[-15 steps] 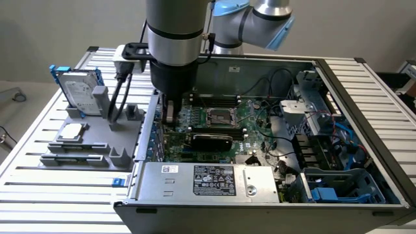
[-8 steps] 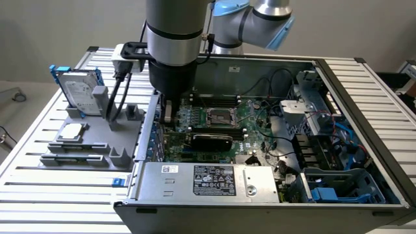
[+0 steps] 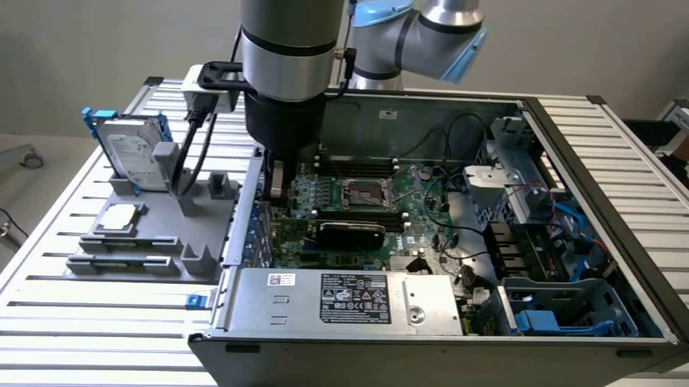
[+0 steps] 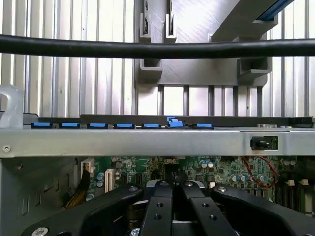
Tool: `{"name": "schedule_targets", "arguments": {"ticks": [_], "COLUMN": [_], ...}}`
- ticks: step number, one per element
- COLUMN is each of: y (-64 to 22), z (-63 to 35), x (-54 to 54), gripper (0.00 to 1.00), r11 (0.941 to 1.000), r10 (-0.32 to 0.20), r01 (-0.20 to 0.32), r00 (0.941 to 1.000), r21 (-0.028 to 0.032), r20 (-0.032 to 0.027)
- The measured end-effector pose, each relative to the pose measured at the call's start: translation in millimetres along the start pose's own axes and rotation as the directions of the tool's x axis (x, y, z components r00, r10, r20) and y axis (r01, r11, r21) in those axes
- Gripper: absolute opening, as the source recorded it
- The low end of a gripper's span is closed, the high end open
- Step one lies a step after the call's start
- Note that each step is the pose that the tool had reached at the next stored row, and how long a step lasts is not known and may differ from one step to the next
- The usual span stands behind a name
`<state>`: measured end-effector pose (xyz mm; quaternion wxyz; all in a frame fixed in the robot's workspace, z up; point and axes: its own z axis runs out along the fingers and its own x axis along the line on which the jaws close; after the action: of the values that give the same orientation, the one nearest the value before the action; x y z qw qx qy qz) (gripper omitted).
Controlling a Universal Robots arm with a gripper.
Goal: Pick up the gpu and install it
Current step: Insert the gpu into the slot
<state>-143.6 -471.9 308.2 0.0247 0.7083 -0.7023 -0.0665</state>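
Observation:
The gpu (image 3: pixel 350 234) stands on edge across the green motherboard (image 3: pixel 415 189) inside the open computer case. Its black cooler faces the case's front, and its end points toward the case wall on the exterior view's left. My gripper (image 3: pixel 280 196) reaches down inside the case at that end of the card. In the wrist view the gripper (image 4: pixel 172 186) has its black fingers (image 4: pixel 158 206) drawn close together with nothing between them. It is lined up with a raised blue clip (image 4: pixel 172 121) on the case wall (image 4: pixel 147 142).
A grey fixture (image 3: pixel 129 242) sits on the slatted table at the exterior view's left. It carries a silver hard drive in a blue frame (image 3: pixel 135 153) and a small square chip (image 3: pixel 121 216). The power supply (image 3: pixel 344 300) lies at the case front. Cables and a drive cage (image 3: pixel 538 234) crowd the right.

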Motion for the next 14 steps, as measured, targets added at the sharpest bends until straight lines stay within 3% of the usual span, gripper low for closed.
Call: {"name": "schedule_targets", "arguments": {"ticks": [2, 8, 11, 14], "y": [0.0, 1.1, 1.5, 2.1], "z": [-0.1, 0.2, 0.3, 0.4], "x": [0.0, 0.0, 0.0, 0.0], "gripper": [0.11, 0.11, 0.11, 0.11], "r11": [1.0, 1.0, 1.0, 1.0], "r10": [0.001, 0.005, 0.006, 0.006], "r01": [-0.001, -0.005, -0.006, -0.006], "r00": [1.0, 0.9991, 0.9989, 0.9988], "r21": [0.0001, 0.0, -0.0002, -0.0002], "r20": [-0.0054, -0.0412, -0.0471, -0.0476]}}
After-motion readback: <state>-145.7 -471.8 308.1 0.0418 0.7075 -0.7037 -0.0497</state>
